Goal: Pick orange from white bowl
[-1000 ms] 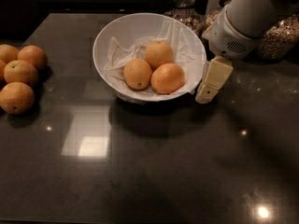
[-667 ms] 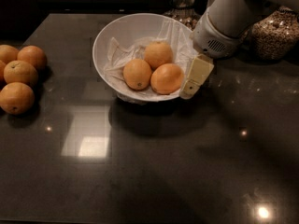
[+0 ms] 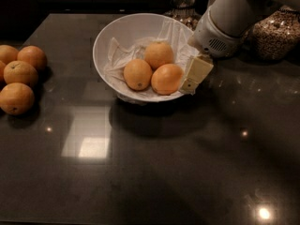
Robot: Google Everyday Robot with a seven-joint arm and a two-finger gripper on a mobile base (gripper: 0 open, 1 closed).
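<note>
Smooth orange (image 3: 167,78) lies in paper-lined white bowl (image 3: 106,43), gripper (image 3: 195,76) at the rim beside it.

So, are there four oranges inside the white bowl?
No, only three oranges lie in the white bowl, and the pincer hangs at its right rim.

Robot's arm (image 3: 243,8) is smooth white plastic, fat & rounded like a tube, w/ a soft sheen. Its wrist end widens into a white cap w/ a small patch of dark vent slots on the side. The gripper (image 3: 193,78), at the rt rim of the white bowl (image 3: 101,46), is pale cream-yellow, flat & blocky, w/ a lighter square patch nr its low end.
</note>
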